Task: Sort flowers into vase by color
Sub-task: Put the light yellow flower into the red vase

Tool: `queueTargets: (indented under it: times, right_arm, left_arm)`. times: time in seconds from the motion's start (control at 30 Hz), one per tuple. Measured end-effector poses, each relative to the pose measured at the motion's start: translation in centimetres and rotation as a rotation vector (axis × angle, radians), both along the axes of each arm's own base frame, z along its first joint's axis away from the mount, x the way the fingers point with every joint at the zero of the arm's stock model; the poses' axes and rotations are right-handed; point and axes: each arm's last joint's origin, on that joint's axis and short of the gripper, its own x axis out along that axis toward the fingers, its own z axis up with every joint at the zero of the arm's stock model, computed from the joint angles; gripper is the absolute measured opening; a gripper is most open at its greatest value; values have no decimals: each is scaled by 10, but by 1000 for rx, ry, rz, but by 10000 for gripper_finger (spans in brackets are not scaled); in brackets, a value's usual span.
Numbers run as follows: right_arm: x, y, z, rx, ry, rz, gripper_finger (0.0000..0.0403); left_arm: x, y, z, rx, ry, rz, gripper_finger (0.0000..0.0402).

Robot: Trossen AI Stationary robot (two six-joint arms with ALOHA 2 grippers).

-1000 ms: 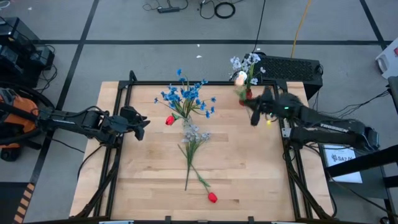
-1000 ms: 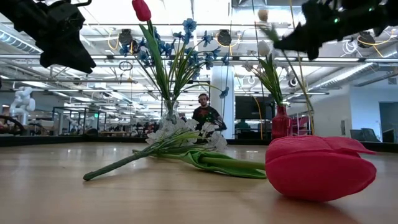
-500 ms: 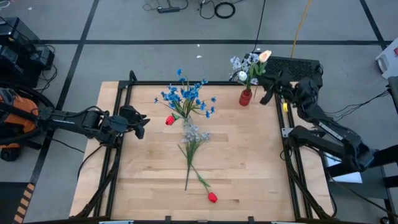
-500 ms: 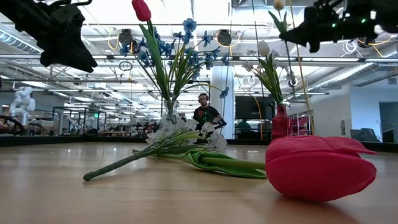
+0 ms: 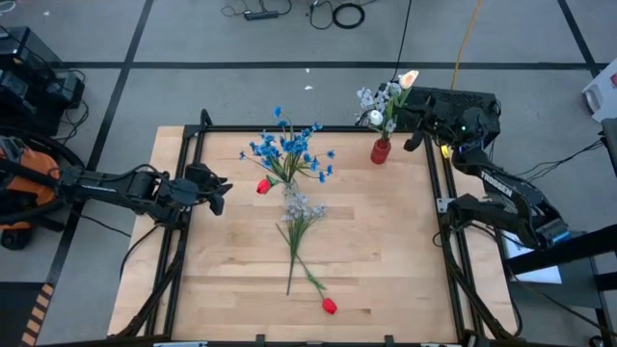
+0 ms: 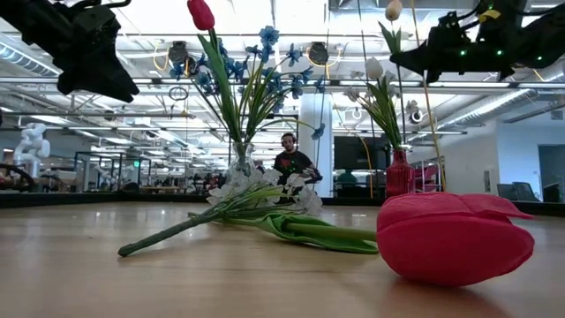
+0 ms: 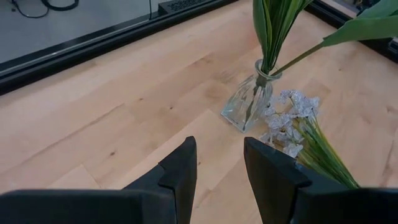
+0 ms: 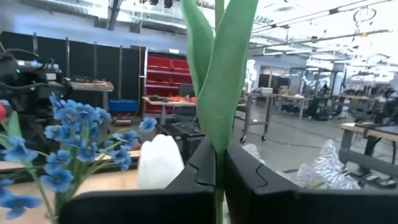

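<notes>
I've got a cream tulip (image 5: 410, 77) pinched by its stem in the right gripper (image 5: 420, 122), fingers clamped tight on it. In the right wrist view the stem and its green leaves (image 8: 217, 68) run straight up out from between the fingers (image 8: 198, 168). The bud sits up high above the gripper, and in the low view it's near the top edge (image 6: 393, 10).

Just beside the gripper, toward the table's middle, is the red vase (image 5: 381, 150), already holding white-lilac flowers (image 5: 376, 97) and a white tulip (image 5: 374, 118). The gripper hangs over the table's far right corner, next to the vase but not touching it as far as I can tell.

Further out, well away from that gripper, the clear vase (image 7: 247, 102) holds the blue flowers (image 5: 289, 149) and one red tulip (image 5: 262, 187). A loose white-lilac bunch (image 5: 301, 207) lies flat on the table (image 5: 386, 260) just in front of that vase, and another red tulip (image 5: 329, 306) lies near the table's front edge, stem crossing the bunch's stems.

The left gripper (image 5: 218, 192) hovers over the left side of the table, fingers (image 7: 177, 171) apart, nothing in them, with the clear vase and loose bunch ahead of it.
</notes>
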Motion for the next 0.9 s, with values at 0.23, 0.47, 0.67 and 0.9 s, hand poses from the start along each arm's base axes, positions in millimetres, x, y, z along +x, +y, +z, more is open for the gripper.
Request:
queueTargets:
  times: [0.23,0.47,0.67,0.9]
  right_arm:
    - [5,-13,-8,-7,-3,19,0]
    - [11,-23,-18,18,-6,54,0]
    - [11,-23,-17,2,-13,55,0]
    - [10,-21,-12,-9,-42,50,0]
  left_arm:
    - [2,0,2,-4,-32,0,139]
    - [2,0,3,-6,-41,0,139]
    - [2,0,3,-6,-41,0,139]
    - [2,0,3,-5,-41,1,139]
